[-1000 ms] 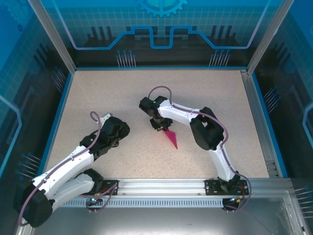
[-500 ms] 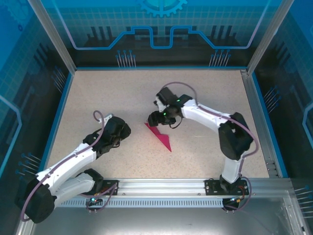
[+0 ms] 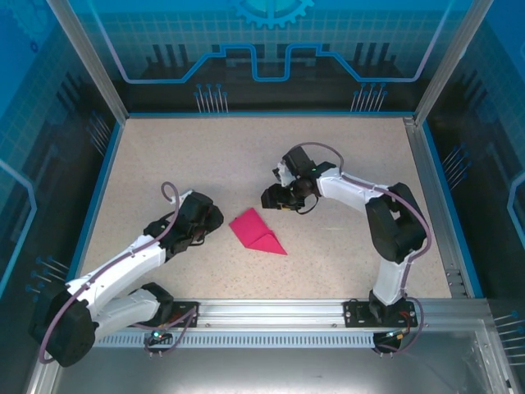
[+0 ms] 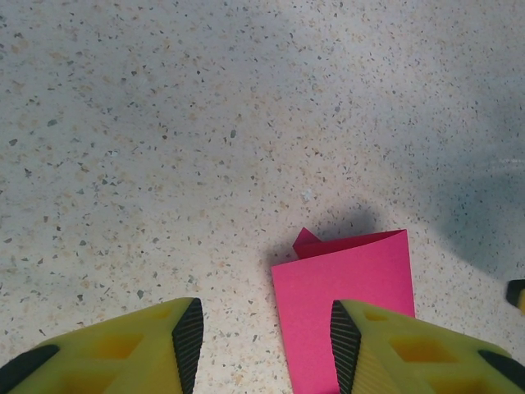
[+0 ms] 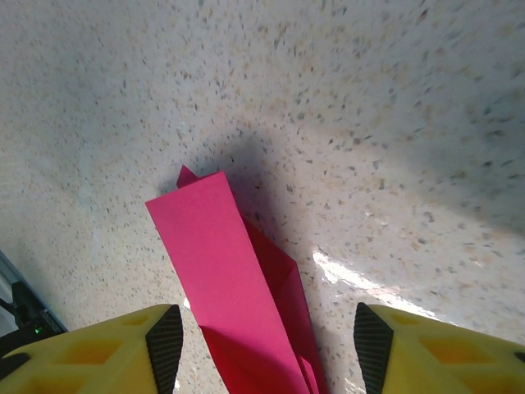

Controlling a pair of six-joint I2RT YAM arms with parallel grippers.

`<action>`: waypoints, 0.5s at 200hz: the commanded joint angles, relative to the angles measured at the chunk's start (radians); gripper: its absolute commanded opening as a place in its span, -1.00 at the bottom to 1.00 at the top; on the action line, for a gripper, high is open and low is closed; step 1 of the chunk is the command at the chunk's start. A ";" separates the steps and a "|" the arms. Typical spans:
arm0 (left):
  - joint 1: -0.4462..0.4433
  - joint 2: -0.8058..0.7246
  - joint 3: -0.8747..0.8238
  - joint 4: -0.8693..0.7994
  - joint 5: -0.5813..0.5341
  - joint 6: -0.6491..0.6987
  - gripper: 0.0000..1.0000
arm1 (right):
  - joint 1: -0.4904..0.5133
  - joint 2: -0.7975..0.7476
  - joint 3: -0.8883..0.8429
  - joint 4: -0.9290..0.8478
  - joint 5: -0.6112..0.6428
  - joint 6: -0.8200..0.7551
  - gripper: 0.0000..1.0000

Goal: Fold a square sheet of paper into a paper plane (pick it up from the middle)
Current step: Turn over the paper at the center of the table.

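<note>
Speckled beige desk (image 3: 164, 164), matte and gritty; the paper plane (image 3: 257, 231), a crisp magenta wedge, lies mid-frame between the left hand (image 3: 216, 219) and right hand (image 3: 269, 198), both spread apart, empty.

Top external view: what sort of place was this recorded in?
Most likely a purpose-built robot work cell. A speckled tabletop is fenced by aluminium posts and blue panels printed with circuit and gear graphics, with the left arm and right arm bolted to a metal rail at the near edge.
</note>
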 commanded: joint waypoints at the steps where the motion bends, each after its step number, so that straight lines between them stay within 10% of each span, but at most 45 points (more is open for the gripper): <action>1: 0.007 0.011 0.031 0.003 0.018 0.014 -0.03 | 0.016 0.059 0.043 0.000 -0.057 -0.023 0.19; 100: 0.008 0.024 0.036 -0.012 0.024 0.010 -0.02 | 0.056 0.253 0.164 0.005 -0.127 -0.040 -0.03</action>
